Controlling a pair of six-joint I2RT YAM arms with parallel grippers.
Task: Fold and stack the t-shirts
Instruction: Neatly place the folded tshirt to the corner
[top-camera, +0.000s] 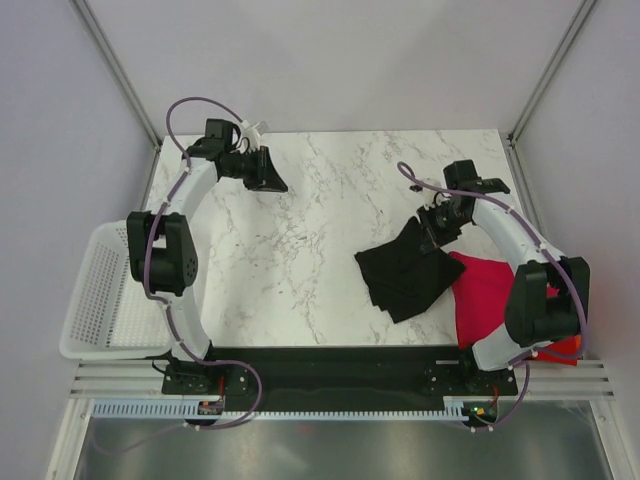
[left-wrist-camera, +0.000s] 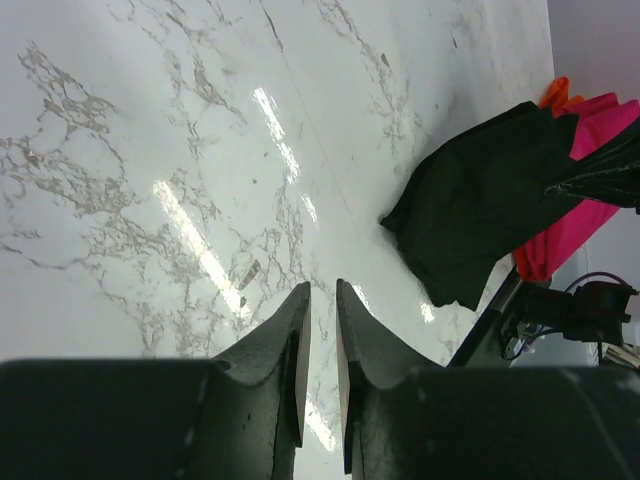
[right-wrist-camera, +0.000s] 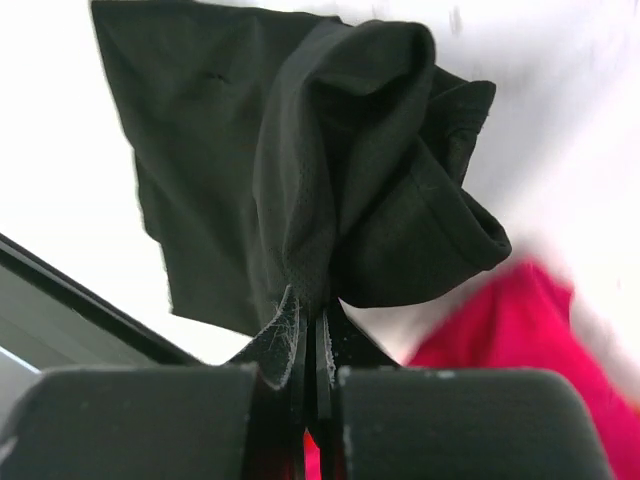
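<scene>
- The black t-shirt (top-camera: 405, 270) lies crumpled on the right side of the desk (top-camera: 300, 260).
- The right jaws are closed tight on a bunch of the black t-shirt and hold that part up.
- A pink-red shirt (top-camera: 485, 290) lies right next to it, touching it.
- A bit of an orange-red shirt (top-camera: 567, 347) peeks out at the near right corner.
- The left jaws hang over the far left of the desk, pulled almost together, with nothing in them.
- A white basket (top-camera: 100, 300) sits at the left edge.
</scene>
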